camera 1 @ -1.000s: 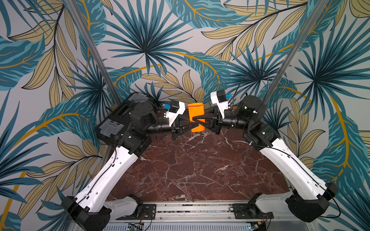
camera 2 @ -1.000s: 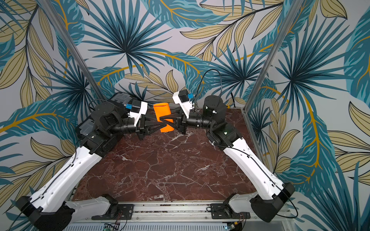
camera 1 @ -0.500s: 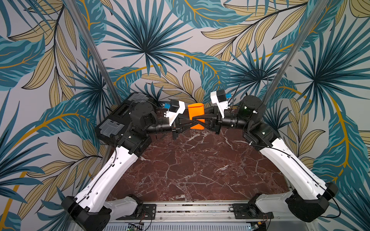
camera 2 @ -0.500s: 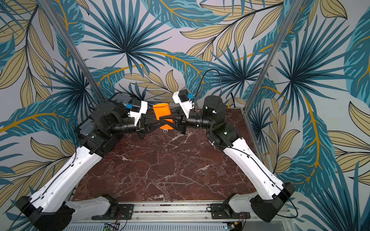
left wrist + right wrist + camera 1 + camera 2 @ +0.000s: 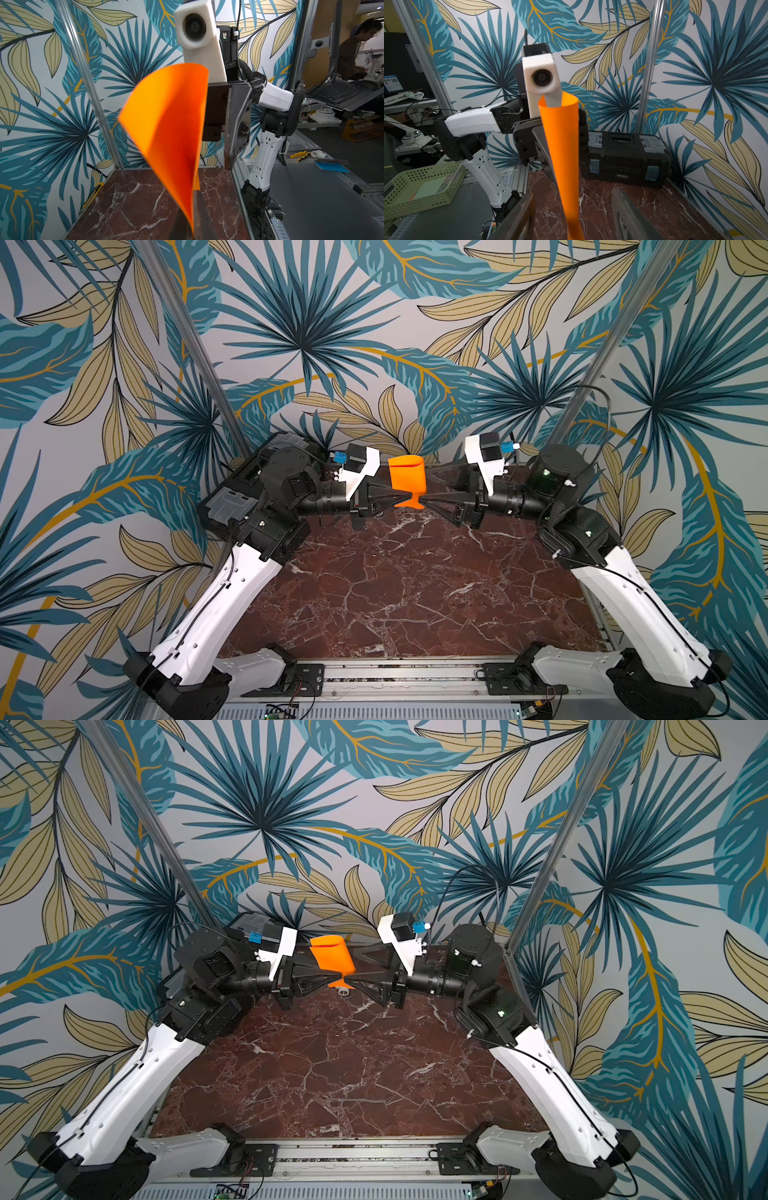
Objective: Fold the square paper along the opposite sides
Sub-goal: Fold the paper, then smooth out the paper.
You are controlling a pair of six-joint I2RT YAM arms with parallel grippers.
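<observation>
Held by one small pinch at its narrow lower end, the square paper [image 5: 407,477] could swivel, slip out or spring open, throwing its opposite edges out of line. It is curled, not creased. It stands in the air over the 12 o'clock edge of the table [image 5: 415,593]. The left fingers [image 5: 202,224], reaching in from 9 o'clock, are clamped on that lower end. The right fingers [image 5: 627,214], from 3 o'clock, stand apart either side of it, gripping nothing.
</observation>
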